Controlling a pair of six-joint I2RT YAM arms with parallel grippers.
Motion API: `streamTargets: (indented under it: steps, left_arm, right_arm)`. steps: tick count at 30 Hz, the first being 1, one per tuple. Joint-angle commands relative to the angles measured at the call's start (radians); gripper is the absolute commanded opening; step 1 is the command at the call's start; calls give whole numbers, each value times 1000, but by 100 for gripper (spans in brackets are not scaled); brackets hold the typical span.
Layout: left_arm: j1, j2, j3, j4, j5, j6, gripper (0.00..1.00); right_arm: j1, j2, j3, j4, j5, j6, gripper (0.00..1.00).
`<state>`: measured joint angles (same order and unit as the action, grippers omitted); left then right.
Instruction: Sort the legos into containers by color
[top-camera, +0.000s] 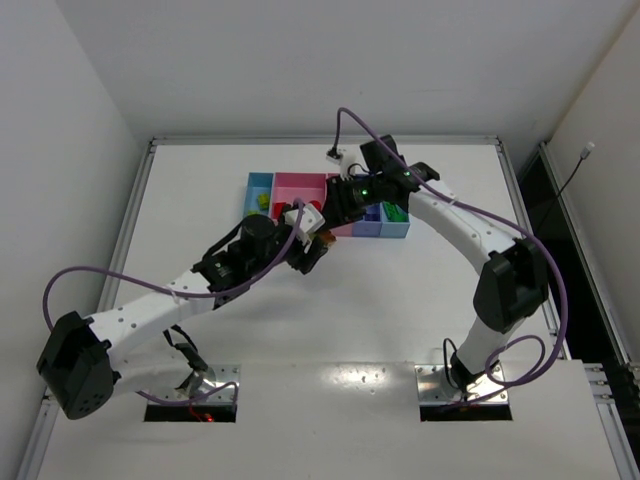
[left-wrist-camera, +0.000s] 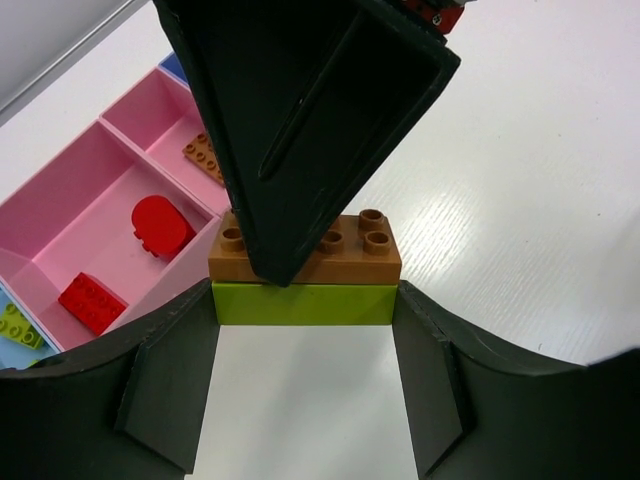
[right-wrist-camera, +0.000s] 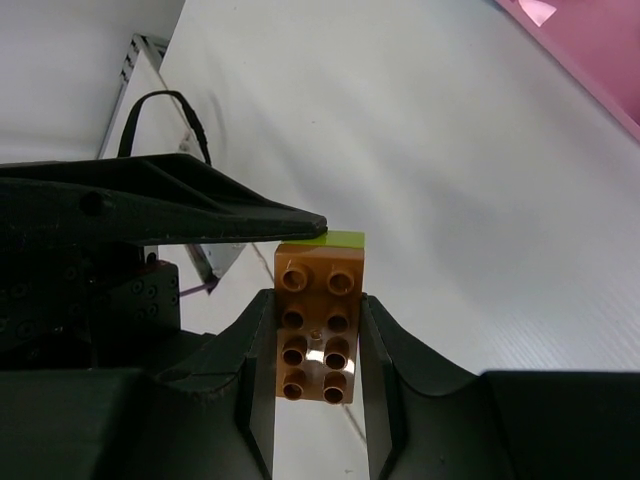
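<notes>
An orange lego (left-wrist-camera: 370, 255) is stacked on a yellow-green lego (left-wrist-camera: 303, 303), and both hang well above the table in front of the containers. My left gripper (left-wrist-camera: 305, 305) is shut on the yellow-green lego's two ends. My right gripper (right-wrist-camera: 318, 312) is shut across the orange lego (right-wrist-camera: 318, 335) from above, and its black finger (left-wrist-camera: 300, 120) hides part of that lego in the left wrist view. In the top view the left gripper (top-camera: 312, 245) and right gripper (top-camera: 335, 215) meet by the wide pink tray (top-camera: 296, 182).
Two red legos (left-wrist-camera: 160, 225) (left-wrist-camera: 92, 300) lie in the wide pink tray (left-wrist-camera: 60, 190). An orange lego (left-wrist-camera: 205, 157) lies in the narrow pink tray (left-wrist-camera: 150, 115), a yellow-green one (left-wrist-camera: 18, 325) in the left light blue tray (top-camera: 260, 182), and a green one (top-camera: 395, 212) in the right light blue tray (top-camera: 398, 232).
</notes>
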<state>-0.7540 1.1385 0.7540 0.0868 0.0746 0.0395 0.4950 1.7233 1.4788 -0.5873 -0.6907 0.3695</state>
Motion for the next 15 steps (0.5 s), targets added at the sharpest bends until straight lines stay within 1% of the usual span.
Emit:
streamTargets:
  steps: [1, 10, 13, 15]
  left_arm:
    - [-7, 6, -77, -295, -47, -16, 0]
    - [-7, -3, -87, -306, -67, -26, 0]
    - [-7, -16, -78, -306, -67, -38, 0]
    - [-7, -26, -68, -306, -67, -38, 0]
  right_arm:
    - [-76, -91, 61, 92, 45, -4, 0]
    - [-95, -91, 83, 92, 45, -4, 0]
    - [-104, -102, 63, 92, 45, -4, 0]
    - [-104, -102, 38, 92, 71, -13, 0]
